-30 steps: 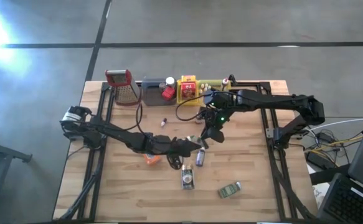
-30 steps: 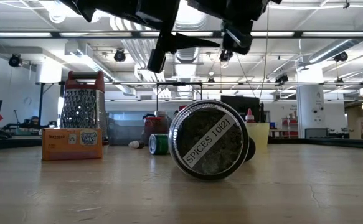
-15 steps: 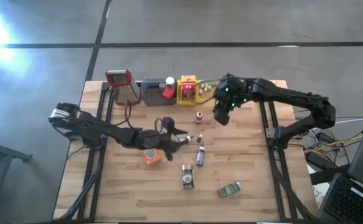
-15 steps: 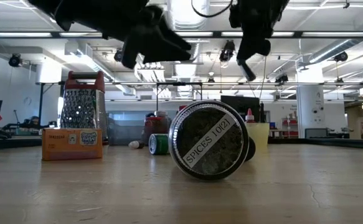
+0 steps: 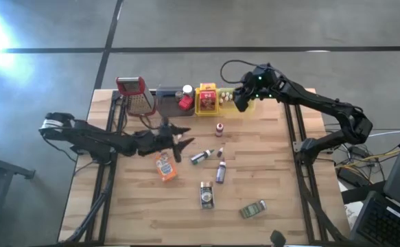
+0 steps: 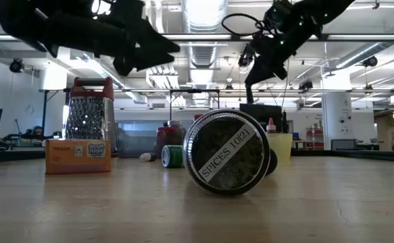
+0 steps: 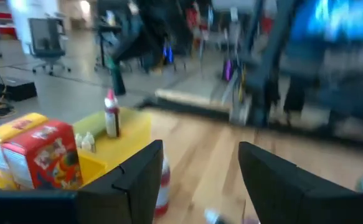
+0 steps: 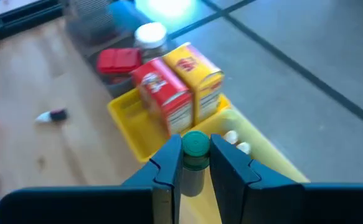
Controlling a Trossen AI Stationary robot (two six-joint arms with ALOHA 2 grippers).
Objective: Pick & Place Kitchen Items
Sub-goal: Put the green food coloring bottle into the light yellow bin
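Observation:
My right gripper [image 5: 241, 100] hangs above the far trays, shut on a small green-capped bottle [image 8: 195, 144]. My left gripper [image 5: 184, 142] is open and empty, raised above the table's left-middle; its fingers frame bare wood in the left wrist view [image 7: 200, 168]. Loose on the table lie an orange packet [image 5: 164, 167], a red-capped bottle [image 5: 219, 129], two small bottles [image 5: 200, 157] [image 5: 221, 171] and two tins [image 5: 206, 195] [image 5: 253, 209]. In the low view a round spice jar [image 6: 227, 152] lies on its side. My right gripper pinches the small bottle between its two fingers, on the body just under the green cap [image 8: 195, 163]. The fingers come from above, slanting toward the far edge. The bottle is lifted clear, cap end pointing away from the wrist, over the yellow-green tray [image 8: 256, 155].
Along the far edge stand the red-topped grater [image 5: 134, 92], a grey tray [image 5: 167, 103] with a red thing and a white cap, a yellow tray [image 5: 201, 108] with red and yellow boxes, and the yellow-green tray [image 5: 253, 108] with small bottles. Bare wood lies near the front edge.
My right gripper has swung from the table's middle to the far edge, over the trays, staying shut on the bottle. My left arm has drawn back toward the table's left edge, its gripper lifted away from the items.

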